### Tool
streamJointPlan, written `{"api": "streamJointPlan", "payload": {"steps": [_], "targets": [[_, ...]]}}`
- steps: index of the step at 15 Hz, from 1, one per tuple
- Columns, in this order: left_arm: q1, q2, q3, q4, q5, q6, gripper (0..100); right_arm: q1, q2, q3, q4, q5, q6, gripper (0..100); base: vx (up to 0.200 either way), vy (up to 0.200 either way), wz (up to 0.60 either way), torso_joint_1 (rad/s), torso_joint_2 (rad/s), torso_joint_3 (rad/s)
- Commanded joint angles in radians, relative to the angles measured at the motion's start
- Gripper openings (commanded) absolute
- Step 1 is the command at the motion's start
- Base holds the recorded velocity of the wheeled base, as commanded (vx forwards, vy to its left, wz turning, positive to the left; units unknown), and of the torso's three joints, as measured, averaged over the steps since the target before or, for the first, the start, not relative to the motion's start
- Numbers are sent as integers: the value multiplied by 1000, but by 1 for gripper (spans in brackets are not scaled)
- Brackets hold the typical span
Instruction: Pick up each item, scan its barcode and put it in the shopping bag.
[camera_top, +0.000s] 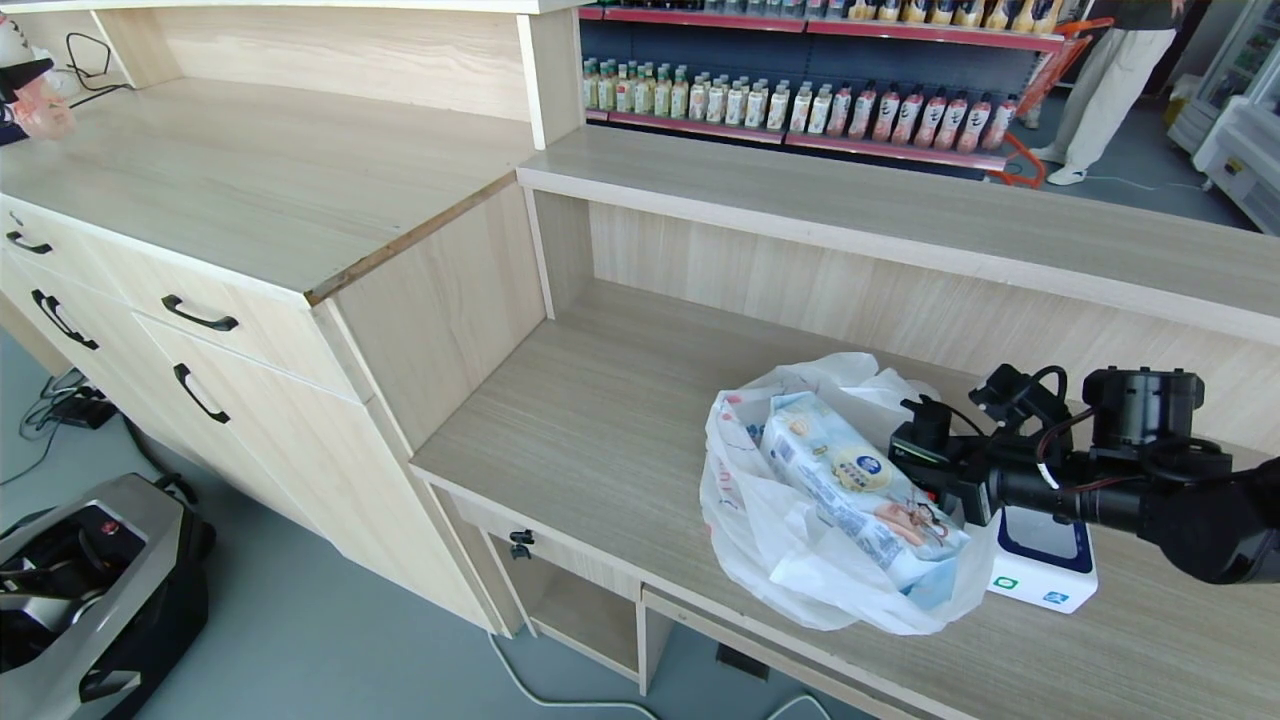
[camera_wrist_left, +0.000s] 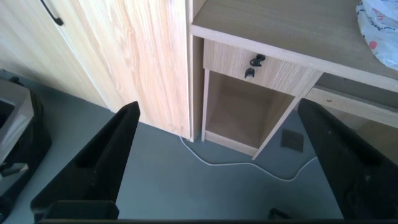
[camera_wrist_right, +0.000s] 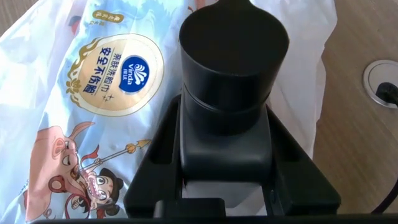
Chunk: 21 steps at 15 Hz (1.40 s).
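Observation:
A white plastic shopping bag (camera_top: 800, 560) lies open on the lower wooden counter (camera_top: 600, 420). A pale blue soft pack (camera_top: 850, 480) with cartoon print rests inside it, seen close up in the right wrist view (camera_wrist_right: 93, 93). My right gripper (camera_top: 960, 480) hovers at the bag's right side, just over the pack, shut on a black bottle-like item. My left gripper (camera_wrist_left: 217, 186) hangs low beside the counter, over the grey floor. It is open, and its dark fingers (camera_wrist_left: 93, 168) stand wide apart with nothing between them.
A white and blue box device (camera_top: 1040, 565) stands on the counter right of the bag. A taller cabinet with drawers (camera_top: 200, 320) rises to the left and a raised ledge (camera_top: 900, 220) runs behind. A cable hole (camera_wrist_right: 385, 81) sits in the countertop. Below is a locked drawer (camera_wrist_left: 252, 65).

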Motion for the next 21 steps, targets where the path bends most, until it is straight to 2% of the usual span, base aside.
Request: {"api": "streamJointPlan", "payload": {"steps": [1, 10, 11, 17, 21], "targets": [[0, 1, 0, 0, 0, 0, 100, 0, 4, 0, 0, 0, 0, 0, 0, 0, 0, 0, 0, 0], [0, 1, 0, 0, 0, 0, 100, -2, 7, -1, 0, 14, 1, 0, 0, 0, 0, 0, 0, 0], [0, 1, 0, 0, 0, 0, 100, 0, 8, -1, 0, 14, 1, 100, 0, 0, 0, 0, 0, 0], [0, 1, 0, 0, 0, 0, 100, 0, 1, -11, -32, 34, 3, 100, 0, 0, 0, 0, 0, 0], [0, 1, 0, 0, 0, 0, 100, 12, -36, -77, -77, 87, 6, 100, 0, 0, 0, 0, 0, 0]]}}
